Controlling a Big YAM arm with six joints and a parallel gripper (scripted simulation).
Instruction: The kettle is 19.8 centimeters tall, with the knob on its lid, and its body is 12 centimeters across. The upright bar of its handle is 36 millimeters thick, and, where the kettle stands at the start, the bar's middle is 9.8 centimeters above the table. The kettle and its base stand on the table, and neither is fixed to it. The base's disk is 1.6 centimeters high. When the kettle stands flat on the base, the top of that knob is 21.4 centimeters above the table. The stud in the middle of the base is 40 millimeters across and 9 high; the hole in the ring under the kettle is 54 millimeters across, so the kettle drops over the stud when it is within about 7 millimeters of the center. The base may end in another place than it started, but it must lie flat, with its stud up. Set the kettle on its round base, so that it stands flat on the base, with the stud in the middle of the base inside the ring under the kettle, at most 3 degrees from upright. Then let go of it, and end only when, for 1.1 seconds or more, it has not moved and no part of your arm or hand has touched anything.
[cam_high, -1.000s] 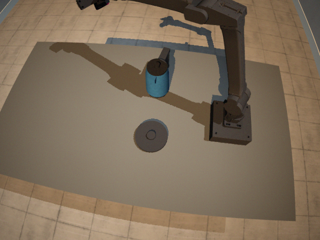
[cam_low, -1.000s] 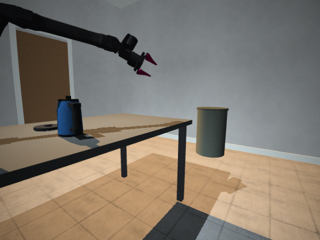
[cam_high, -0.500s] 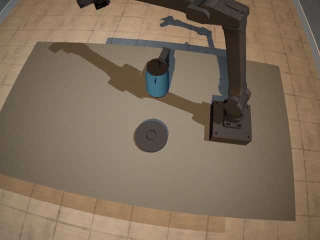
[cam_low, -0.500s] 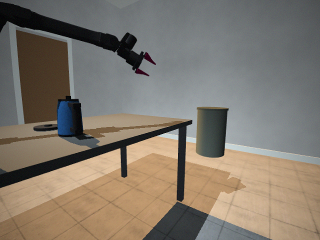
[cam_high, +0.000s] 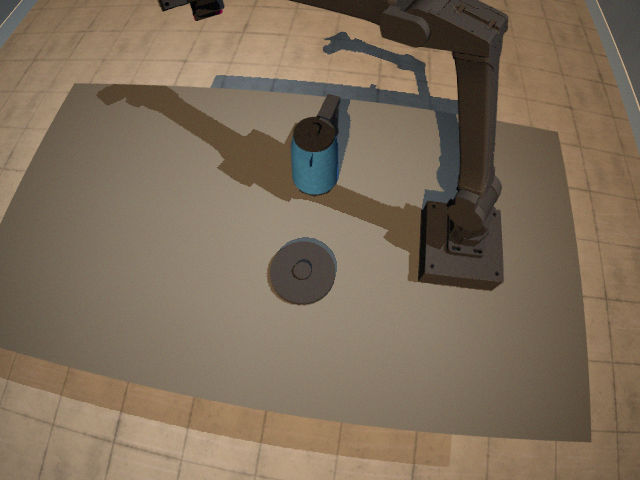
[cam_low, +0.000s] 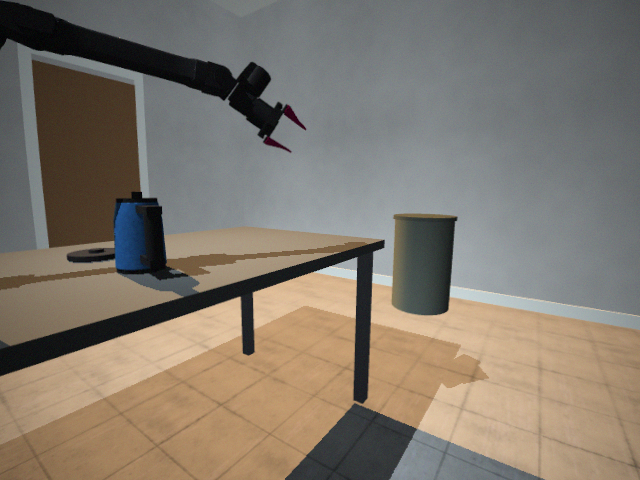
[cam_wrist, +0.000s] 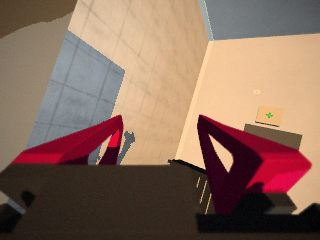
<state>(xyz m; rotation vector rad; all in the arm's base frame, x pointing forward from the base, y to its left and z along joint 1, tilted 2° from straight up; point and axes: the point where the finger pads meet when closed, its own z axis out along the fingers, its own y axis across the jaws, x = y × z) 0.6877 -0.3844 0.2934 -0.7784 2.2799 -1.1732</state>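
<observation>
The blue kettle with a dark lid and a dark handle stands upright on the table. Its handle points away from the round base. The dark round base lies flat on the table with its stud up, apart from the kettle. My gripper has red fingers, is open and holds nothing. It hangs high in the air, past the table's edge and far from the kettle. In the top view only its body shows at the top edge, and its fingertips are cut off.
The arm's mount stands on the table to the right of the base. A grey-green cylindrical bin stands on the floor beyond the table. A door is in the far wall.
</observation>
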